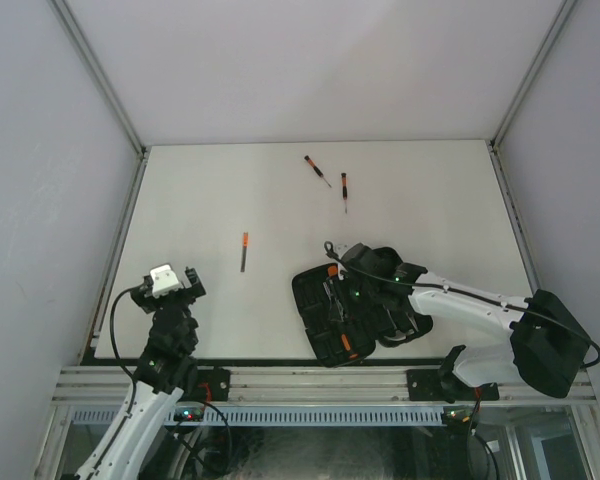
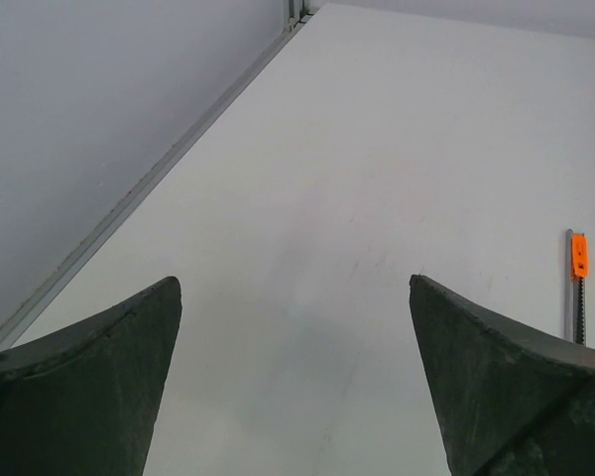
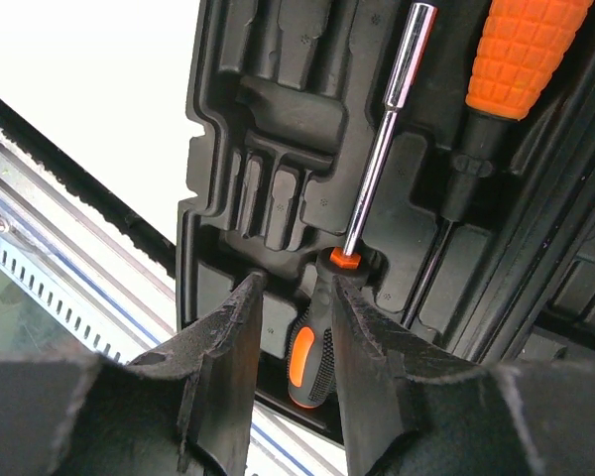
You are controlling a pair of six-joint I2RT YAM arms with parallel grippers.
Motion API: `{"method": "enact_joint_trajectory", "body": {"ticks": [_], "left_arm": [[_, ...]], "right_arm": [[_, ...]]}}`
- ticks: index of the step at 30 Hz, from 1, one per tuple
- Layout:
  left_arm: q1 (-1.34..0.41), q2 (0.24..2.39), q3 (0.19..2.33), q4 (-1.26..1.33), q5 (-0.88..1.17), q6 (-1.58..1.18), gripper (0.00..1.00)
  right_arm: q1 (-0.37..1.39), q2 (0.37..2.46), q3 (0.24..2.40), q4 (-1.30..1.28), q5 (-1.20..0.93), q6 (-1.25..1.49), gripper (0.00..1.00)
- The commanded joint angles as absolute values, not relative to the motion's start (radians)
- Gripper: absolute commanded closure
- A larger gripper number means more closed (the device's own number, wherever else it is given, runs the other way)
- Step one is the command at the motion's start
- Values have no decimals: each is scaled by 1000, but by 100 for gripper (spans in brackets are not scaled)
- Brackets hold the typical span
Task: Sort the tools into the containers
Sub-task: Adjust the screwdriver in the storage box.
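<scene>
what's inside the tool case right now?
Tool case: a chrome-shaft driver, its handle not yet pinched by the right gripper, an orange-handled screwdriver beside it, and bare moulded slots. From above, the arm covers much of the rest.

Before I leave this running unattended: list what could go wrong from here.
1. The right gripper has yet to clamp the screwdriver by its handle, shaft lying over the moulded slots of the tool case; released off line, it may not seat.
2. The case lies at the table's near edge; pressing down might nudge it over.
3. The left gripper, open, faces a thin tool lying flat; it may slip away when pinched.
</scene>
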State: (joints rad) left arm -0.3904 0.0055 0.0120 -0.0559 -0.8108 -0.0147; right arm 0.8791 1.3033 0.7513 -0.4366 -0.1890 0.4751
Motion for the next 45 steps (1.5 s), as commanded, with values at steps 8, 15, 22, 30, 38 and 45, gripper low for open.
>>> {"method": "enact_joint_trajectory", "body": {"ticks": [8,15,22,30,38,45], "left_arm": [[-385,-131,-61,-37,-833,-9,0],[-385,-139,-63,-42,-834,-9,0],[-385,-138,-61,-41,-835,-9,0],[-384,-138,-61,-41,-834,-9,0],[-385,-139,-61,-41,-835,-8,0],[-385,-138,-61,-41,-835,-10,0]], "right_arm": [[888,1310,775,-462,-116,459,68],[924,1351,795,-491,-69,492,71],[981,1376,797,-516,-16,549,76],[1022,1438,803,-529,40,607,90],[1074,1514,804,-564,105,641,100],[1117,1571,803,-590,114,670,100]]}}
